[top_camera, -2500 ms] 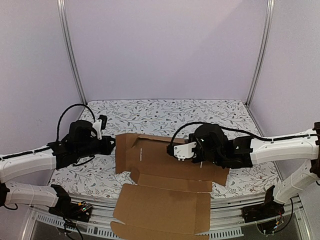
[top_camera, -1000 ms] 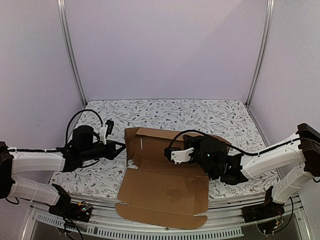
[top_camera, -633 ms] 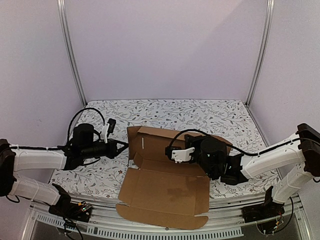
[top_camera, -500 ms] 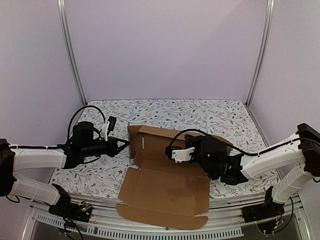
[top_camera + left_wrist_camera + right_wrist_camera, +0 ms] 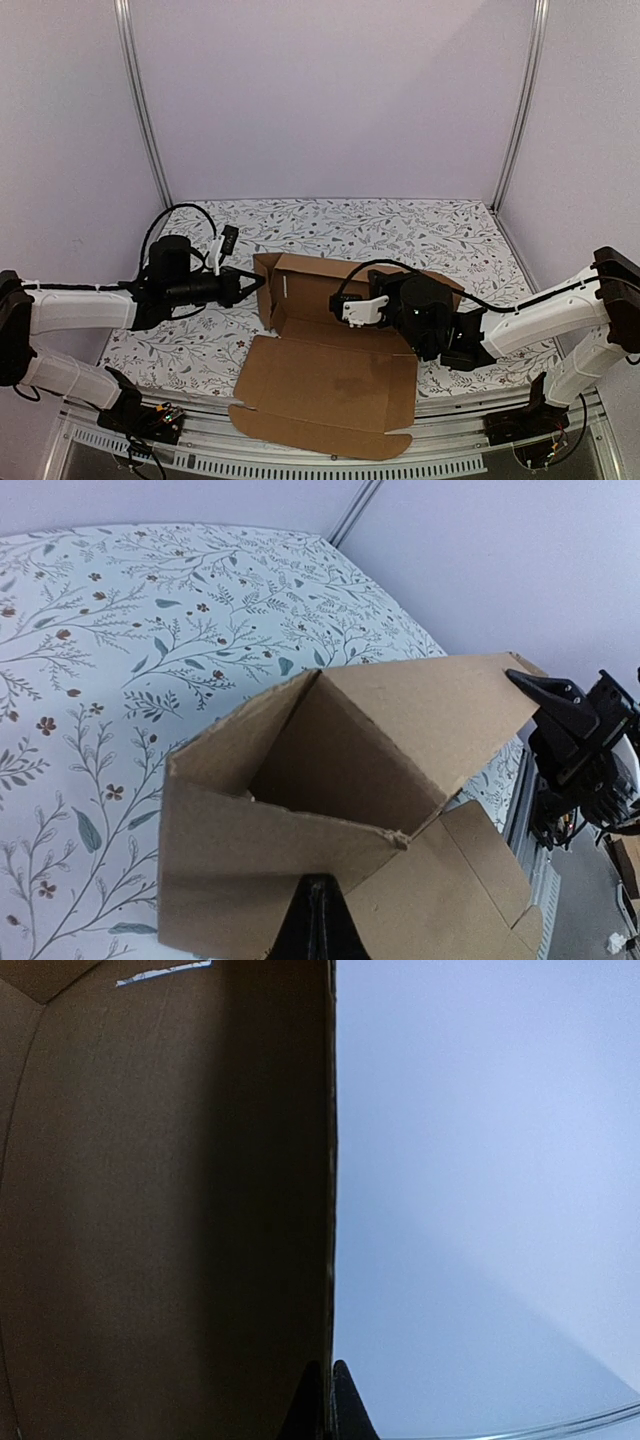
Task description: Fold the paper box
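The paper box (image 5: 330,380) is brown cardboard, part folded. Its front panel lies flat at the near table edge, and its back panel and left flap stand up. My left gripper (image 5: 257,284) is shut, its tips against the outside of the raised left flap (image 5: 230,870); in the left wrist view the gripper (image 5: 320,925) sits at the bottom. My right gripper (image 5: 340,298) is shut on the edge of the raised back panel. In the right wrist view the cardboard (image 5: 170,1210) fills the left half, and its edge runs down between the gripper's (image 5: 332,1380) tips.
A floral cloth (image 5: 400,225) covers the table. Metal frame posts (image 5: 140,110) stand at the back corners against lilac walls. The box's front flap overhangs the near table rail (image 5: 300,465). The right arm (image 5: 520,315) lies across the right side of the table.
The box was drawn back, its rear part already raised. My left gripper has moved right and up against the left flap, which now stands steeper. The right gripper has held still.
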You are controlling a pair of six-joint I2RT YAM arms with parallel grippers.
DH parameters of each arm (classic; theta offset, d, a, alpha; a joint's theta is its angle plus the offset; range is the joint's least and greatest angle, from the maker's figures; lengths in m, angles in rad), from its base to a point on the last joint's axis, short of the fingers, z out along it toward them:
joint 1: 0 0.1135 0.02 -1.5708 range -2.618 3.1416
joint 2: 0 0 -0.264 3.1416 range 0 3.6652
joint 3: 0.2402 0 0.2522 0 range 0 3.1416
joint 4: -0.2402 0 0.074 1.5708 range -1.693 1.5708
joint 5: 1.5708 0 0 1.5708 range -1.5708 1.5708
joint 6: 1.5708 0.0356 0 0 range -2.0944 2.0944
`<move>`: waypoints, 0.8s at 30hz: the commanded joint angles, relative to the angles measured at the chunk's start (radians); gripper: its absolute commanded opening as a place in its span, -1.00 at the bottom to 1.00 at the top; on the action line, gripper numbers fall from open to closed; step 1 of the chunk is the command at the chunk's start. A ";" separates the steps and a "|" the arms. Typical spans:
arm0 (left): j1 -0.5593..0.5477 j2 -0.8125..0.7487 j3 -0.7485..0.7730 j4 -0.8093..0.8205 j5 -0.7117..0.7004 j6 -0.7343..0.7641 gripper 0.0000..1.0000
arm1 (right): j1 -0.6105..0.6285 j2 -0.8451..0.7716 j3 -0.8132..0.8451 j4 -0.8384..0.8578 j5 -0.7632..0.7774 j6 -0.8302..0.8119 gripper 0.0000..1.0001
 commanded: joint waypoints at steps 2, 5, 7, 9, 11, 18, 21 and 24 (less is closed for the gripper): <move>0.001 -0.025 -0.034 0.015 0.001 0.010 -1.00 | 0.013 0.014 -0.010 -0.016 -0.027 0.020 -1.00; 0.004 -0.055 -0.038 -0.031 -0.047 0.030 -1.00 | 0.017 0.010 -0.012 -0.016 -0.027 0.020 -1.00; 0.010 -0.081 -0.033 -0.081 -0.106 0.045 -1.00 | 0.020 0.008 -0.012 -0.017 -0.024 0.020 -1.00; 0.016 -0.107 -0.033 -0.116 -0.171 0.051 -1.00 | 0.021 0.006 -0.013 -0.017 -0.022 0.018 -1.00; 0.023 -0.125 -0.036 -0.120 -0.204 0.053 -1.00 | 0.022 0.003 -0.014 -0.018 -0.021 0.017 -1.00; 0.058 -0.067 0.010 -0.107 -0.306 0.056 -1.00 | 0.029 0.003 -0.008 -0.018 -0.022 0.020 -1.00; 0.087 0.014 0.038 -0.073 -0.289 0.060 -1.00 | 0.031 0.007 -0.005 -0.019 -0.022 0.019 -1.00; 0.103 0.083 0.067 -0.038 -0.246 0.055 -1.00 | 0.033 0.008 -0.003 -0.019 -0.022 0.019 -1.00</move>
